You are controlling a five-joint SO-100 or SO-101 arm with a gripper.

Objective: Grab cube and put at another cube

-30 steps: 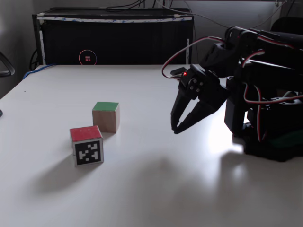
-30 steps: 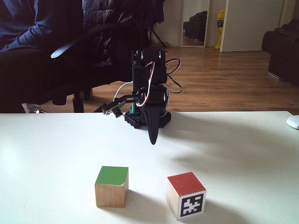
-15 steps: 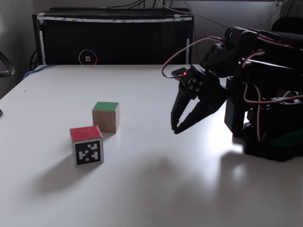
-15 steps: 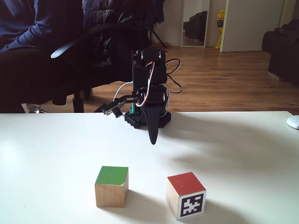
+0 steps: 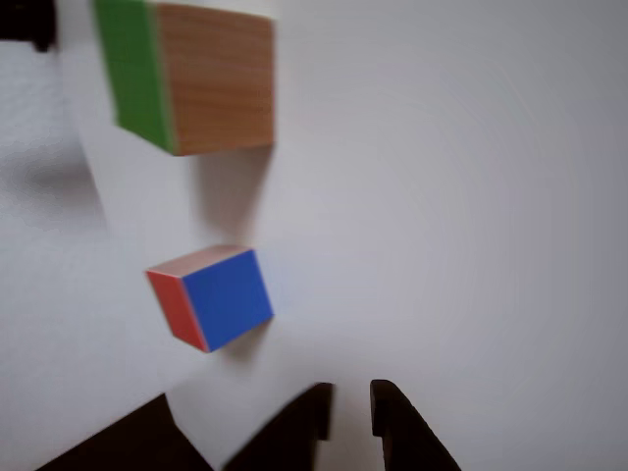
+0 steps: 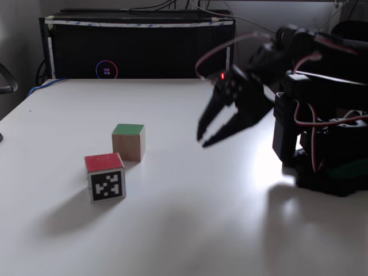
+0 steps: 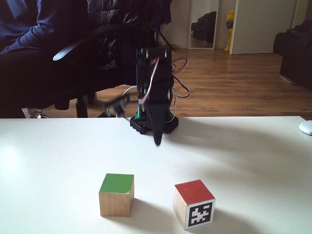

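The cube (image 6: 129, 142) is light wood with a green top and stands on the white table (image 6: 190, 230). Just in front and to its left stands another cube (image 6: 106, 177), red on top with a black-and-white marker face. In the other view the cube (image 5: 191, 77) is at upper left and another cube (image 5: 214, 296) shows blue and red faces. My gripper (image 6: 202, 141) hangs in the air right of both cubes, touching neither. A narrow gap shows between its dark fingers, with nothing in it. In the facing fixed view the gripper (image 7: 157, 141) points down behind the cube (image 7: 117, 195) and another cube (image 7: 194, 204).
The arm's black base (image 6: 330, 167) sits at the table's right side. A black cabinet (image 6: 138, 49) stands along the far edge. A seated person (image 7: 29, 44) and a chair are behind the table. A white mouse (image 7: 306, 127) lies at the table's edge.
The gripper has risen and swung left toward the cubes in the side fixed view. Both cubes stay where they were.
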